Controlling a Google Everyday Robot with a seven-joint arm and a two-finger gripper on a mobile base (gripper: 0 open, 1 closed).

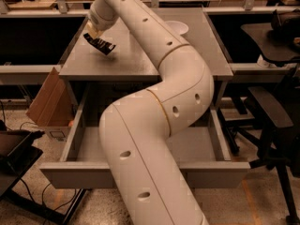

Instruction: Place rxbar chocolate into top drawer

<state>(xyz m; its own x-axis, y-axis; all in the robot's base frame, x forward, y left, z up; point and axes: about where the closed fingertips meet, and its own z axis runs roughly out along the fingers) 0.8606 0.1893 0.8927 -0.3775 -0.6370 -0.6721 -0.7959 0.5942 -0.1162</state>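
Note:
My gripper (93, 35) is at the left of the grey table top (140, 60), raised above it. It is shut on the rxbar chocolate (101, 44), a flat dark bar with pale lettering that sticks out down and to the right of the fingers, tilted in the air. The top drawer (140, 175) stands pulled wide open below the table's front edge, its grey floor partly hidden by my white arm (154, 125), which sweeps across the middle of the view.
A white bowl (177, 27) sits at the back of the table, partly behind the arm. A brown cardboard box (47, 102) leans at the left of the drawer. A black chair (272, 111) stands at the right.

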